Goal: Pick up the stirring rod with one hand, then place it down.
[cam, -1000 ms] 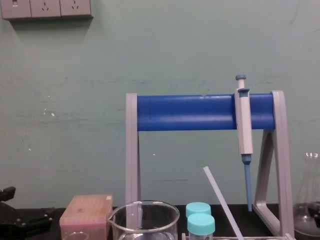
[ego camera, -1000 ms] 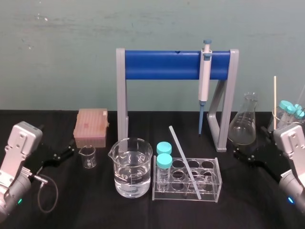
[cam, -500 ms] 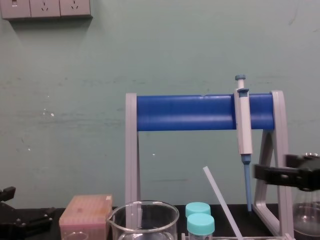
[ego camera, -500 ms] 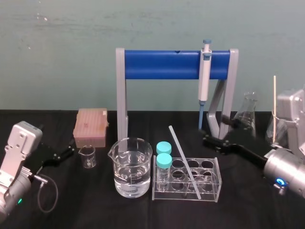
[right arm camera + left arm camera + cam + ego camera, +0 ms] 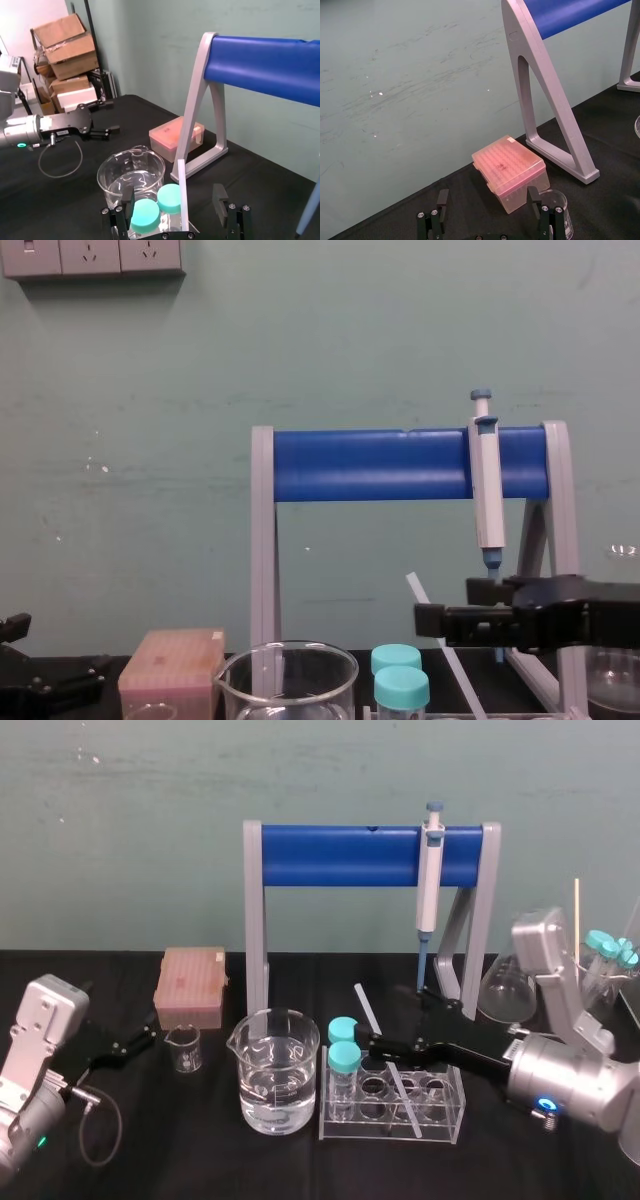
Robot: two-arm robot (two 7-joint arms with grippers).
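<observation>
- We see the right gripper point(image 5: 173, 195) with its jaws apart, straddling the stirring rod point(image 5: 362, 1001), which leans in the tube rack point(image 5: 452, 1120).
- The left gripper point(image 5: 148, 1038) sits parked at the left, jaws apart.

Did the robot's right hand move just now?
Yes. The right gripper swung left from beside the flask to the tube rack, open around the glass rod.

Soft, even light from overhead makes the pale green wall point(image 5: 120, 820) behind the blue plastic crossbar point(image 5: 340, 857) evenly bright. The matte black bench point(image 5: 200, 1160) beneath the crossbar is dark. Small glints dot the clear glass beaker of water point(image 5: 274, 1070) under it, and the right arm's black tool point(image 5: 442, 606) reads as a flat silhouette.
</observation>
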